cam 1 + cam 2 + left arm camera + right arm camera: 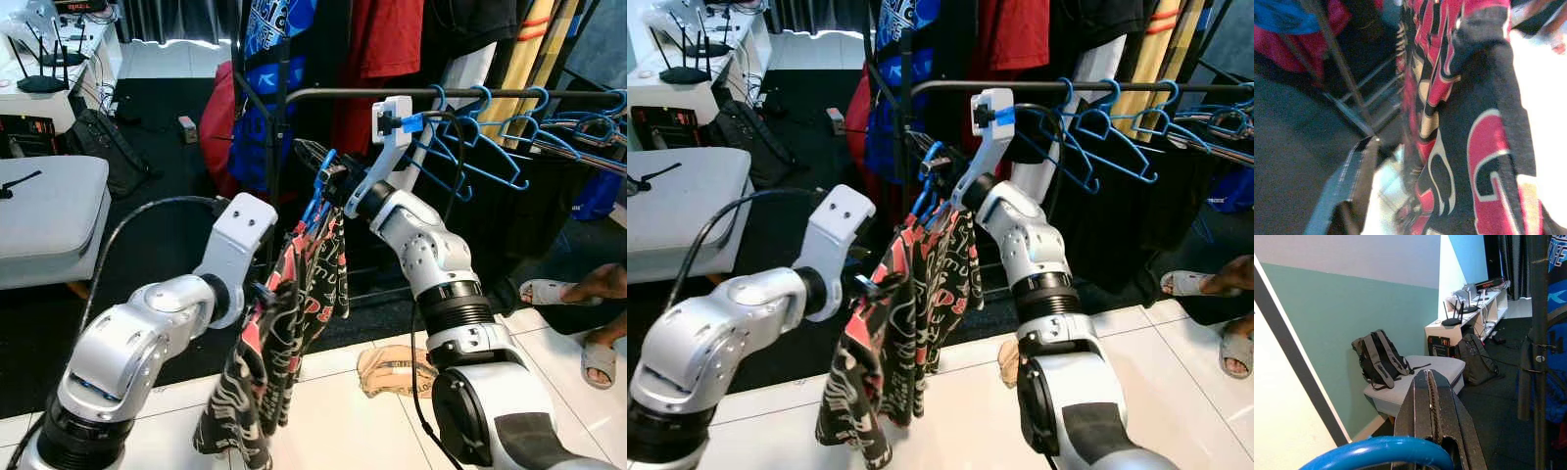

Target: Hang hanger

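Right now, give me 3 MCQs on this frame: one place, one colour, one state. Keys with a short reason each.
1. Where is the patterned garment?
A. Folded on the floor
B. Draped from a hanger held up between the two arms
C. Lying on the grey seat

2. What colour are the empty hangers on the rail?
A. Blue
B. White
C. Yellow

3. What is the state of the right claw?
A. Wide open, holding nothing
B. Shut on a backpack strap
C. Shut on the blue hanger

Key: 1 B, the cloth hangs down off the floor below the right claw; 2 A, all are blue; 3 C, right wrist view shows the fingers closed together over the blue hanger.
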{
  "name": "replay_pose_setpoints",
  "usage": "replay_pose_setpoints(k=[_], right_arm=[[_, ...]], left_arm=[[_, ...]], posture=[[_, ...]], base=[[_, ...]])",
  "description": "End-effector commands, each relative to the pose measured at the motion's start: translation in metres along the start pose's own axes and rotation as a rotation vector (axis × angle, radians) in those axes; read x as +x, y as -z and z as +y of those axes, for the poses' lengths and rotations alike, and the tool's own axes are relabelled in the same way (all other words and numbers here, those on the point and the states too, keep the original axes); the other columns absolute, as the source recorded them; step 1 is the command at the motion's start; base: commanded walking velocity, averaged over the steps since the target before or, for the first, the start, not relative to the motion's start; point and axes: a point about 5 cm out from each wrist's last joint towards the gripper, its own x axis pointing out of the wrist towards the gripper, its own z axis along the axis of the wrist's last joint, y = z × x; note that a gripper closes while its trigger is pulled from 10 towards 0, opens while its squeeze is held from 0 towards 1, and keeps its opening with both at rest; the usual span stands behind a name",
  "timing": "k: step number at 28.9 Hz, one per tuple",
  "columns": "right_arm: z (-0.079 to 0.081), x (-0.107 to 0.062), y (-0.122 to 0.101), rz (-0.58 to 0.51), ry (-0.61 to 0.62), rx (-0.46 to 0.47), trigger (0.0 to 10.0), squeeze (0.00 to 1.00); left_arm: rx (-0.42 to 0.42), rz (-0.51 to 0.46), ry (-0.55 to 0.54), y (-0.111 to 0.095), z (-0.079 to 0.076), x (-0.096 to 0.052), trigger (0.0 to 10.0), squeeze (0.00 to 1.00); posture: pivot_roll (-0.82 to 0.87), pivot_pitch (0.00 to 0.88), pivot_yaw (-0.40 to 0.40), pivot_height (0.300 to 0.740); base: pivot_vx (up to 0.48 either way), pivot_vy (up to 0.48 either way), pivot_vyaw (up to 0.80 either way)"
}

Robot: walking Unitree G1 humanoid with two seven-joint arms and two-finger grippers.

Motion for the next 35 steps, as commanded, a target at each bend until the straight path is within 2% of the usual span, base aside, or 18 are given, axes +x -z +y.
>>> replay_pose_setpoints(k=[1,5,12,13,14,18,19,22,23,24,25,26,28,29,30,35], right_arm=[[0.005,0.004,-0.015,-0.063,-0.023,-0.027,4.9,0.00],[0.006,0.004,-0.015,-0.064,-0.029,-0.028,4.9,0.00],[0.008,0.005,-0.012,-0.057,-0.042,-0.026,4.9,0.00],[0.009,0.005,-0.011,-0.053,-0.046,-0.025,4.8,0.00],[0.010,0.006,-0.010,-0.046,-0.052,-0.025,4.8,0.00],[0.012,0.007,-0.009,-0.033,-0.066,-0.033,4.9,0.00],[0.011,0.008,-0.008,-0.022,-0.066,-0.045,5.5,0.00],[0.010,0.008,-0.007,-0.015,-0.065,-0.052,5.5,0.00],[0.010,0.006,-0.005,-0.001,-0.066,-0.063,7.6,0.00],[0.010,0.006,-0.005,-0.001,-0.066,-0.063,7.6,0.00],[0.008,0.004,-0.004,0.009,-0.064,-0.062,10.0,0.00],[0.007,0.003,-0.003,0.014,-0.062,-0.059,10.0,0.00],[0.007,0.003,-0.003,0.014,-0.062,-0.059,10.0,0.00],[0.006,0.001,-0.003,0.013,-0.062,-0.055,10.0,0.18],[0.006,-0.002,-0.005,0.007,-0.084,-0.060,10.0,1.00],[0.002,-0.015,-0.012,-0.004,-0.111,-0.085,10.0,1.00]], left_arm=[[0.041,0.036,-0.043,0.006,0.005,0.003,0.0,0.00],[0.089,0.056,-0.081,0.009,0.009,0.003,0.0,0.00],[0.125,0.054,-0.128,0.009,0.015,0.004,0.0,0.00],[0.138,0.045,-0.140,0.008,0.018,0.005,0.0,0.00],[0.158,0.016,-0.135,0.003,0.021,0.006,0.0,0.00],[0.137,-0.039,-0.101,-0.004,0.025,0.006,0.0,0.00],[0.146,-0.067,-0.078,-0.008,0.028,0.006,0.0,0.00],[0.154,-0.083,-0.064,-0.010,0.031,0.006,0.0,0.00],[0.131,-0.116,-0.042,-0.017,0.038,0.005,0.0,0.00],[0.131,-0.116,-0.042,-0.017,0.038,0.005,0.0,0.00],[0.113,-0.148,-0.026,-0.025,0.048,0.002,0.0,0.00],[0.099,-0.170,-0.016,-0.030,0.055,0.000,0.0,0.00],[0.099,-0.170,-0.016,-0.030,0.055,0.000,0.0,0.00],[0.089,-0.182,-0.014,-0.033,0.060,-0.001,0.0,0.00],[0.074,-0.197,-0.004,-0.036,0.067,-0.002,0.0,0.00],[0.068,-0.214,0.012,-0.039,0.079,-0.005,0.0,0.00]], posture=[[0.06,0.020,-0.073,0.740],[0.06,0.019,-0.074,0.740],[0.06,0.021,-0.075,0.740],[0.06,0.047,-0.076,0.740],[0.06,0.021,-0.068,0.740],[0.06,0.027,-0.064,0.740],[0.06,0.039,-0.068,0.740],[0.06,0.039,-0.068,0.740],[0.06,0.037,-0.058,0.740],[0.06,0.037,-0.058,0.740],[0.06,0.060,-0.056,0.740],[0.06,0.066,-0.054,0.740],[0.06,0.066,-0.054,0.740],[0.06,0.066,-0.054,0.740],[0.05,0.061,-0.046,0.740],[0.04,0.064,-0.032,0.740]], base=[[0.000,0.000,0.00],[0.000,0.000,0.00],[0.000,0.000,0.00],[0.000,0.000,0.00],[0.000,0.000,0.00],[0.000,0.000,0.00],[0.000,0.000,0.00],[0.000,0.000,0.00],[0.000,0.000,0.00],[0.000,0.000,0.00],[0.000,0.000,0.00],[0.000,0.000,0.00],[0.000,0.000,0.00],[0.000,0.000,0.00],[0.000,0.000,0.00],[0.000,0.000,0.00]])
